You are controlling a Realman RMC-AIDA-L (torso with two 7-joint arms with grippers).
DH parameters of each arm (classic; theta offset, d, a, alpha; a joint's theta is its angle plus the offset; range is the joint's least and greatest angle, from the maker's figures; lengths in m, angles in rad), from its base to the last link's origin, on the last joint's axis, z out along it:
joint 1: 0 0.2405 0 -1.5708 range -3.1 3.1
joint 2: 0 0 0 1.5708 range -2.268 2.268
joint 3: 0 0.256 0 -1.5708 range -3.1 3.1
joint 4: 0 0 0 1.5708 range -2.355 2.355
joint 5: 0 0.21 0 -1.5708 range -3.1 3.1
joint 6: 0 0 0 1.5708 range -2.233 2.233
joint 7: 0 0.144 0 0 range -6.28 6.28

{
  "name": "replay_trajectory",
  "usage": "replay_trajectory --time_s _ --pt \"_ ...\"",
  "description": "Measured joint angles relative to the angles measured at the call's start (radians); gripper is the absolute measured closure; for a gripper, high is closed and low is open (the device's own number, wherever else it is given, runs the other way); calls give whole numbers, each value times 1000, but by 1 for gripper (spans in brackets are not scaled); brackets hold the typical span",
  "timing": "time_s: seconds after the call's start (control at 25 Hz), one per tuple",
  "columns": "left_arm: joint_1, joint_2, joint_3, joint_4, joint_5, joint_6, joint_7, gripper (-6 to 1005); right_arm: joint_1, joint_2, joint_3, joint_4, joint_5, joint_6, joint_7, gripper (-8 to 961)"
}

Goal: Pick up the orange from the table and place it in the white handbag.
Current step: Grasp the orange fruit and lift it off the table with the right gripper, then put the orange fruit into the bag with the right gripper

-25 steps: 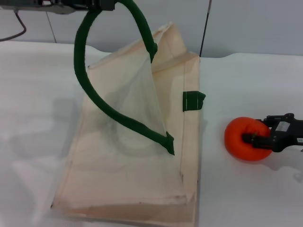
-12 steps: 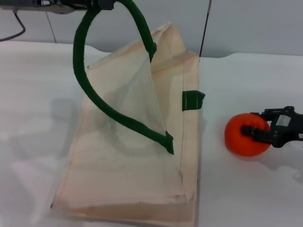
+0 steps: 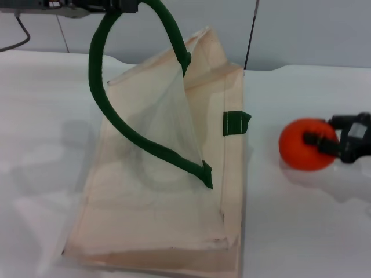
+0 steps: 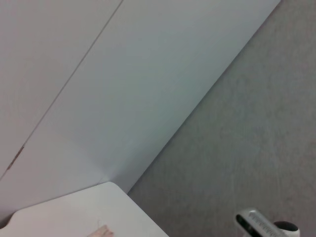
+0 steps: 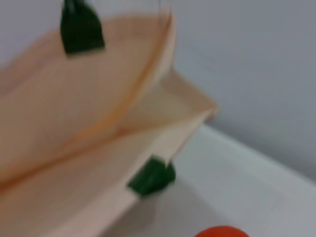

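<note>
The orange (image 3: 306, 144) hangs a little above the white table (image 3: 301, 220), right of the white handbag (image 3: 162, 191). My right gripper (image 3: 326, 142) is shut on the orange from the right side. The orange's top edge also shows in the right wrist view (image 5: 222, 231). The handbag lies on the table with its upper side lifted into a peak. My left gripper (image 3: 119, 6) at the top left holds the dark green handle (image 3: 101, 87) up, keeping the bag's mouth open toward the right. The bag also fills much of the right wrist view (image 5: 84, 138).
A short green handle stub (image 3: 235, 123) sticks out of the bag's right edge. A grey wall (image 3: 313, 29) and a thin dark cable (image 3: 250, 35) stand behind the table. The left wrist view shows mostly wall, floor and a table corner (image 4: 74, 212).
My right gripper has lifted the orange off the table and carried it up and slightly to the right. The left gripper and the bag have stayed put.
</note>
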State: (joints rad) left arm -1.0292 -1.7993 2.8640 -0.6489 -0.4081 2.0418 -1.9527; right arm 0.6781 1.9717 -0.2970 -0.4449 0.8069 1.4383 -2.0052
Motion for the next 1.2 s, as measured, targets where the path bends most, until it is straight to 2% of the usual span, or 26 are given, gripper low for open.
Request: replay_trajectory --time_s 0.24,0.48,0.68,0.8,1.04,1.2 --pt "-2 1 0 0 0 0 0 871 22 -3 11 -17 81 123 -40 565" --pt "-21 0 0 7 1 0 0 871 108 39 -69 -15 77 139 -45 616" --pt "-37 3 0 23 4 -1 -1 870 205 46 -178 75 76 104 -46 672" --pt "-48 4 0 23 7 -1 -2 870 234 48 -212 98 76 87 -46 696" --pt "-60 4 0 23 9 -2 -1 871 346 54 -315 217 77 -55 -46 734" --pt "-68 1 0 23 9 -2 -1 871 391 61 -342 250 79 -87 -46 752"
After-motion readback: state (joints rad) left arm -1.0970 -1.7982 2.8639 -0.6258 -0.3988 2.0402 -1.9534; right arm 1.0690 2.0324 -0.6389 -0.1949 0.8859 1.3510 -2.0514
